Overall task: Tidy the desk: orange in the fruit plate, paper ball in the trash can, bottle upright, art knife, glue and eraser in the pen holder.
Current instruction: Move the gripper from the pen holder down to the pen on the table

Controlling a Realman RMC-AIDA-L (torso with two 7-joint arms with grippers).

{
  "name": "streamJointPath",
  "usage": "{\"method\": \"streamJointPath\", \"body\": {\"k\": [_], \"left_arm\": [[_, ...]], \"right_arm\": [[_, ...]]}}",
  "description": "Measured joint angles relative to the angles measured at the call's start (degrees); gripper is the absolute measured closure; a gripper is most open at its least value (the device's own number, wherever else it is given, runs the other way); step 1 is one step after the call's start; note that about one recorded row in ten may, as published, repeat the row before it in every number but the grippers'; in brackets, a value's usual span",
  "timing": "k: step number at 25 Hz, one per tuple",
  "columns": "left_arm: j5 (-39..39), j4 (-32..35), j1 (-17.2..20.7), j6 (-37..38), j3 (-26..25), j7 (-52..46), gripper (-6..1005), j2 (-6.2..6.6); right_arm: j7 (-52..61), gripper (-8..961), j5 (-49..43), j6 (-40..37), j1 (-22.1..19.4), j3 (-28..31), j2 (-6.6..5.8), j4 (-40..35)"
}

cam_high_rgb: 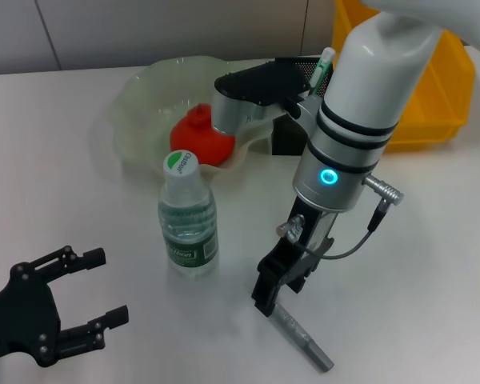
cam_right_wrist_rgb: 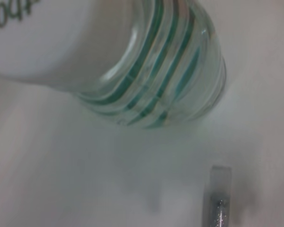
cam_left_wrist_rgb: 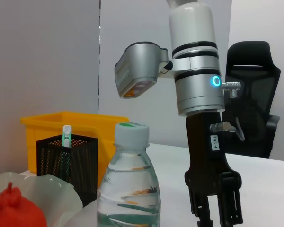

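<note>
Trash can [cam_high_rgb: 440, 88]: bright yellow rectangular bin, far right of the desk [cam_high_rgb: 80, 200].
Fruit plate [cam_high_rgb: 144, 104]: pale-green, ruffled rim; holds the red-orange orange [cam_high_rgb: 196, 136].
Pen holder [cam_left_wrist_rgb: 80, 161]: black mesh box, beside the bin.
Bottle [cam_high_rgb: 187, 216]: clear, green label, upright mid-desk.
Art knife [cam_high_rgb: 304, 338]: slim grey bar lying flat.
Right gripper [cam_high_rgb: 276, 298]: over the knife's end; jaw state unclear.
Left gripper [cam_high_rgb: 96, 292]: near left, jaws spread, empty.

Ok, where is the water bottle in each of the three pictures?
Head view: the bottle stands upright at centre-left, in front of the fruit plate.
Left wrist view: low in the middle, beside the right gripper.
Right wrist view: it fills the upper half.
Shared landmark: its green-striped label.
</note>
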Motion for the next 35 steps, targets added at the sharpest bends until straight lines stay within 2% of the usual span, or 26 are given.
{"method": "streamJointPath", "body": {"k": [8,14,35], "left_arm": [[0.1,0.0,0.2,0.3,0.0,0.0,200,-0.03],[0.1,0.1,0.1,0.2,0.0,0.0,200,-0.09],[0.3,0.1,0.3,0.0,0.0,0.1,200,-0.51]], "right_arm": [[0.0,400,0.0,0.8,-0.5,-0.4,0.00,0.7],[0.0,515,0.1,1.1,-0.7,-0.6,0.00,0.7],[-0.1,526,2.0,4.7,-0.3,-3.2,0.00,3.7]]}}
